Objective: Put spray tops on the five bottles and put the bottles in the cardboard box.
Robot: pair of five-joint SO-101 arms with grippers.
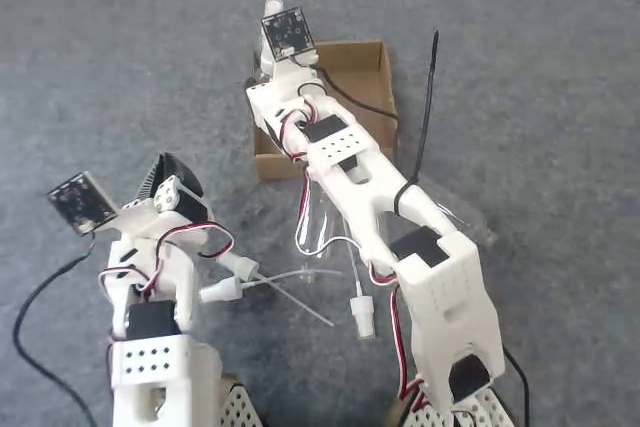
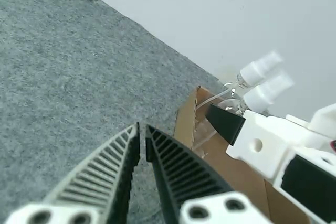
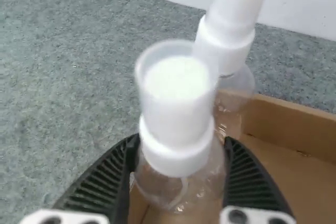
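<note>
Step in hand: boxing a capped bottle, by the look of it the second. The right gripper (image 3: 178, 145) is opening around a clear bottle (image 3: 173, 190) just under its white spray top (image 3: 176, 98), jaws still on both sides, bottle upright. It sits at the far-left corner of the cardboard box (image 1: 365, 67); from the wrist view I can't tell if the base is on the box floor. Another capped bottle (image 3: 237, 85) stands right behind it, inside the box, and the two look very close, maybe touching. The left gripper (image 2: 143, 129) is parked high over the left side of the counter (image 1: 520, 147), well apart from the box, jaws fully closed, holding nothing. Left to do: loose spray tops (image 1: 222, 292) with their dip tubes lie on the counter between the arms, and uncapped clear bottles (image 1: 318, 222) lie partly under the right arm; exact count is hard to read. Next move, my call: keep opening the jaws just enough to clear the neck, then lift straight up. Risk is tipping either bottle, as both are top-heavy and packed tight in that corner. After that the left arm goes for a top.
</note>
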